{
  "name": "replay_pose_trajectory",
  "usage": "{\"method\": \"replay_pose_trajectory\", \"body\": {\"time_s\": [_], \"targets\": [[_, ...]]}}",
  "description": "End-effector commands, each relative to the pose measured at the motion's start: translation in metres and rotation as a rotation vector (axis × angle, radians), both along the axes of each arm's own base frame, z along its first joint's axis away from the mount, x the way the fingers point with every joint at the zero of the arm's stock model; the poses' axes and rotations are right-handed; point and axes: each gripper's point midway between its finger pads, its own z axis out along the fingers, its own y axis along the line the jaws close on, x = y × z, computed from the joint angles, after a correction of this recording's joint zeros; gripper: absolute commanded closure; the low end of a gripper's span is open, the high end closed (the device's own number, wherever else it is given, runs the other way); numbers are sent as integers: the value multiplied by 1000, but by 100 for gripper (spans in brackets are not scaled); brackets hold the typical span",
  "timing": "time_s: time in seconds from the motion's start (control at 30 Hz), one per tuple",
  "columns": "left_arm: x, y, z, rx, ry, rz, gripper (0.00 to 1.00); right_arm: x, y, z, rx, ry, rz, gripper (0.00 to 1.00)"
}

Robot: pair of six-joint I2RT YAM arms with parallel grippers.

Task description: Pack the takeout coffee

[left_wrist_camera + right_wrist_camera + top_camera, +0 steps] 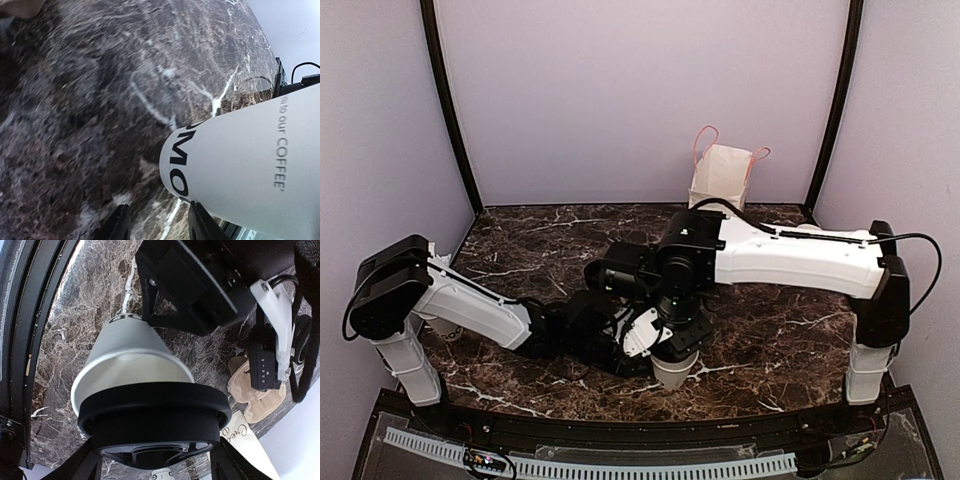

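- Overhead, a dark brown marble-patterned worktop [520, 240] with white veins fills the floor of a booth with plain lavender walls [620, 90] and black corner posts [450, 110].
- At 12 o'clock, against the back wall, stands a cream paper bag [720, 180] with pink handles.
- The takeout coffee [675, 372] stands at about 6 o'clock, near the front edge, under both wrists.
- Its base carries bold black letters of which "OMO" shows; up the side runs a small line ending "to our COFFEE".
- The right end effector [152, 460] pinches only the takeout coffee's black lid [150, 415], a finger on either side; the lid is off the open cup.
- The left end effector [157, 225] is partly open, with bare marble between its fingers [120, 225] and the cup's base just beside one of them.
- A pale slip [240, 432] at 4 o'clock in the right wrist view bears script beginning "Cre".
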Motion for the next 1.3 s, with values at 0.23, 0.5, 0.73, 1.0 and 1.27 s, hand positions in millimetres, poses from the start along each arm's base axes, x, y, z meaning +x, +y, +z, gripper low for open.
{"method": "replay_pose_trajectory", "body": {"time_s": [0.23,0.5,0.73,1.0,1.27], "targets": [[6,-10,6,-2,-34,-12,59,-12,-14,-1,-31,8,38,28],[8,-7,3,8,-40,3,59,-17,-22,-4,-68,-26,61,28],[8,-6,1,11,-38,7,59,-5,-17,14,-36,-105,70,28],[8,-6,-1,10,-39,6,59,-4,-27,11,-61,-127,59,28],[8,-7,-1,7,-40,3,59,-13,-33,-5,-106,-86,69,26]]}}
